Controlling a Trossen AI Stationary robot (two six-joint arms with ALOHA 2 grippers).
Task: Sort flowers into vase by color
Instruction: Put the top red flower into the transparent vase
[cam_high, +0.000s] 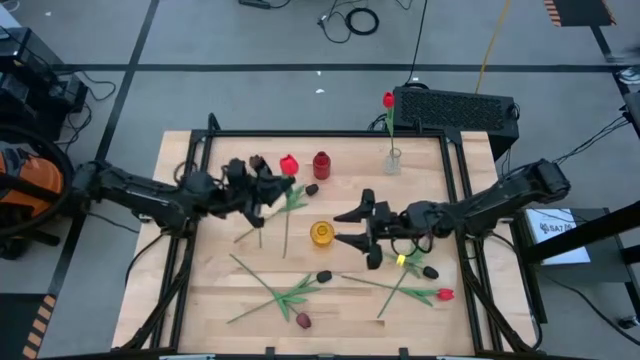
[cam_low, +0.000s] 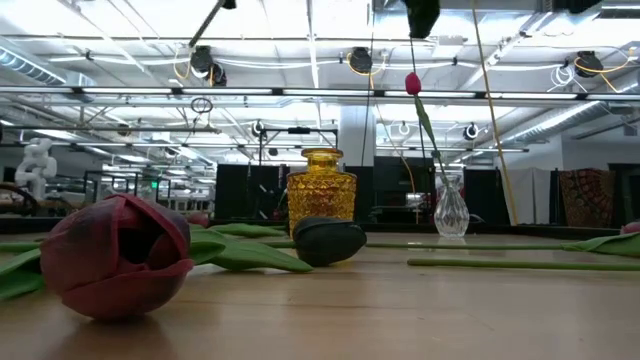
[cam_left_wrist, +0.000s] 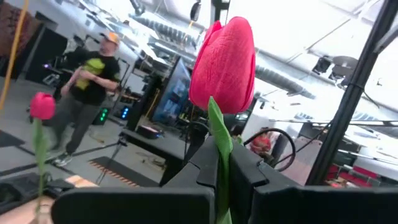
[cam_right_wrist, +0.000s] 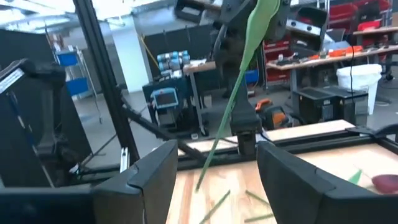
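My left gripper (cam_high: 262, 190) is clenched on a red tulip (cam_left_wrist: 222, 65) above the table's (cam_high: 210, 300) rear left. Its stem runs roughly vertical, head up. My right gripper (cam_high: 352, 226) stands released beside the amber vase (cam_high: 321, 234), holding nothing.

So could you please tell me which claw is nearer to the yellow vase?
The right. The right claw stands open just beside the yellow vase, fingers pointing at it. The left claw, shut on a red tulip, is farther off, up toward the red vase.
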